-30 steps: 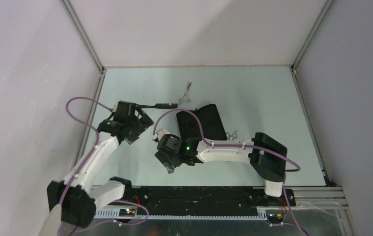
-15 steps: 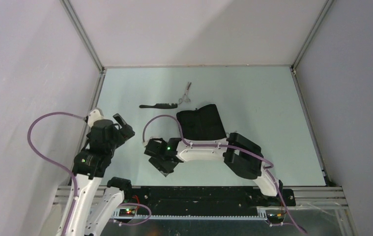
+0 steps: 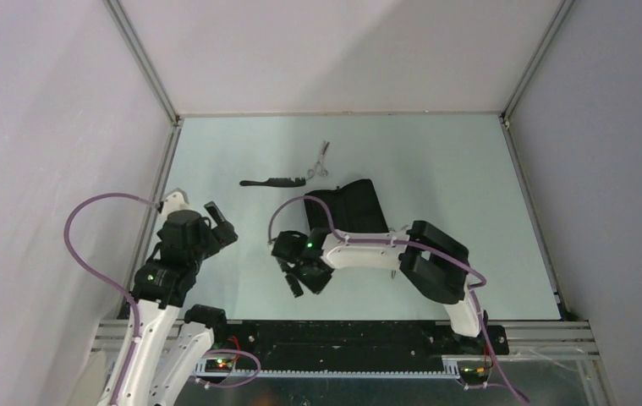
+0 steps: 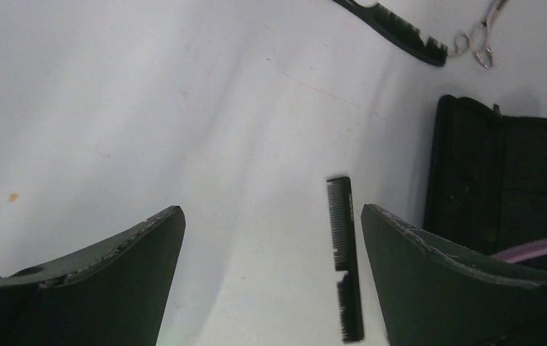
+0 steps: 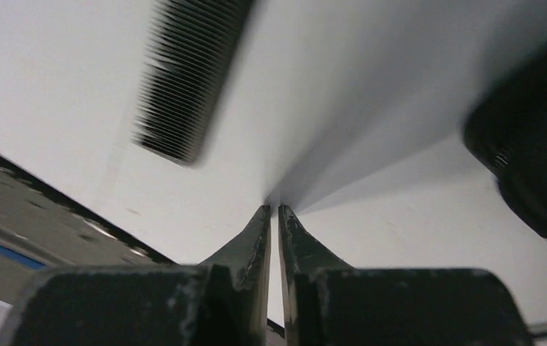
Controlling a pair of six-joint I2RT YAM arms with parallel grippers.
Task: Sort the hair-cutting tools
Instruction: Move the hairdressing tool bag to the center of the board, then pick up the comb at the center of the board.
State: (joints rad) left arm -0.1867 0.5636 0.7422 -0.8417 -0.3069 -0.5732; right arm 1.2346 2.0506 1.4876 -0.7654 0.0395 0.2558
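Observation:
One black comb [image 3: 273, 181] lies at the far middle of the table, with silver scissors [image 3: 321, 161] just right of its end; both also show in the left wrist view, the comb [image 4: 393, 25] and the scissors [image 4: 478, 40]. A second black comb [image 4: 344, 259] lies flat on the table left of the black case [image 4: 504, 180]. It appears blurred in the right wrist view [image 5: 187, 79], beyond my right gripper [image 5: 274, 209], which is shut on nothing. In the top view the right gripper [image 3: 300, 281] hangs low near the front. My left gripper [image 4: 272, 209] is wide open and holds nothing.
The black fabric case [image 3: 347, 207] lies mid-table, partly under the right arm's cable. The table's front edge [image 5: 39, 209] runs close behind the right fingers. The left arm [image 3: 182, 245] stands near the left wall rail. A blurred dark shape [image 5: 530, 166] fills the right wrist view's right side.
The right jaws have closed and that gripper has shifted slightly right. The left arm moved a little left and up, jaws still open.

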